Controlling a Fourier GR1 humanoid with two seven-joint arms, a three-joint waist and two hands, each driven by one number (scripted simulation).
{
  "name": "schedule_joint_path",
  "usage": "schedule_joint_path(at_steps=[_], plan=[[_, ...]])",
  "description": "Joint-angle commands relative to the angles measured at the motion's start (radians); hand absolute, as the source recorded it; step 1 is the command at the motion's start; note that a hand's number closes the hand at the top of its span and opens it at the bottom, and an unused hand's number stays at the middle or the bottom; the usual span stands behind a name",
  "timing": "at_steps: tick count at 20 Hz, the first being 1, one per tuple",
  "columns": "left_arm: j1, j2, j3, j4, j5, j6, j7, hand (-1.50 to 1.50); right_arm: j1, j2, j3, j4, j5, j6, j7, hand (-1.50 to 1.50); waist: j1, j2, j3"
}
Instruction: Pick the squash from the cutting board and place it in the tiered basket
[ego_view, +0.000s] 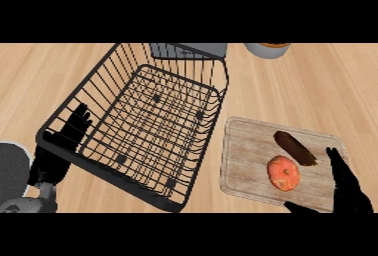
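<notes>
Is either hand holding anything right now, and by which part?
Nothing is held. The right hand is open beside the squash; the left hand is open behind the basket.

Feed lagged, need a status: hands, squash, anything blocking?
Right hand open beside cutting board. Left hand open behind tiered basket. Squash on board, untouched. Dark vegetable lies close by.

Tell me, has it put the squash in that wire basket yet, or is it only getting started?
Only starting. Nothing is moved yet: the orange squash lies on the cutting board, beside a dark brown vegetable. The right hand is open at the board's right edge, holding nothing. The left hand shows behind the basket. Grasping, lifting and placing all remain.
</notes>
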Motion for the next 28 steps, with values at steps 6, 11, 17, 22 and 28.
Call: schedule_joint_path(at_steps=[6, 11, 17, 22, 28], plan=[[-0.056, -0.012, 0.007, -0.027, 0.013, 0.004, 0.038, 0.00, -0.096, 0.031, 0.201, -0.281, 0.162, 0.527, 0.566, -1.50, 0.017, -0.006, 0.012], [-0.056, -0.018, -0.001, -0.105, 0.003, 0.025, 0.110, 0.00, -0.275, 0.163, 0.234, -0.253, 0.244, 0.650, 0.781, -1.50, 0.013, -0.007, 0.018], [0.026, -0.007, 0.018, -0.137, 0.007, -0.026, 0.068, 0.00, -0.329, 0.251, 0.192, -0.070, 0.305, 0.611, 0.770, -1.50, 0.011, -0.007, 0.018], [-0.079, -0.016, 0.065, -0.047, 0.000, -0.036, 0.096, 0.00, -0.283, 0.248, 0.141, 0.011, 0.328, 0.545, 0.690, -1.50, -0.001, -0.005, 0.019], [0.019, -0.054, 0.065, -0.137, -0.021, -0.050, 0.105, 0.00, -0.302, 0.239, 0.093, 0.180, 0.396, 0.418, 0.592, -1.50, 0.005, -0.006, 0.019]])
